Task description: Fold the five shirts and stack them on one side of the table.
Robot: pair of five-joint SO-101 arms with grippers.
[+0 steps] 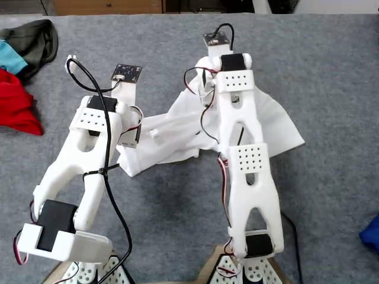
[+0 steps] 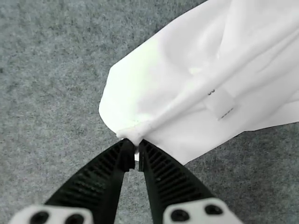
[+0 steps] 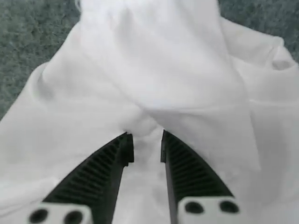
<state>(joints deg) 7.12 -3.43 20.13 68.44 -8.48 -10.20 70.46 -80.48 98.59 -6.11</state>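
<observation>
High view: the grey, carpet-like table (image 1: 331, 59) carries a crumpled white shirt (image 1: 172, 136) near its middle, spread out under both arms. The right arm (image 1: 243, 130) stretches over the shirt's centre, while the left arm (image 1: 89, 154) ends at the shirt's near left corner. Well apart from it, at the far left edge, lie a dark garment (image 1: 35, 41), a bit of teal cloth (image 1: 12, 59) and a red shirt (image 1: 15, 106), bunched together; a scrap of blue cloth (image 1: 372, 234) shows at the right edge. In the right wrist view the right gripper (image 3: 144, 140) sits down in the white cloth, its jaws a narrow gap apart with a raised fold of the shirt lying between them and creases running away from that spot. In the left wrist view the left gripper (image 2: 133, 150) has its jaws nearly together, clamped on a thin edge of cloth at the shirt's corner. Near that corner hangs a small white tag (image 2: 219, 103); its print is too small to read.
</observation>
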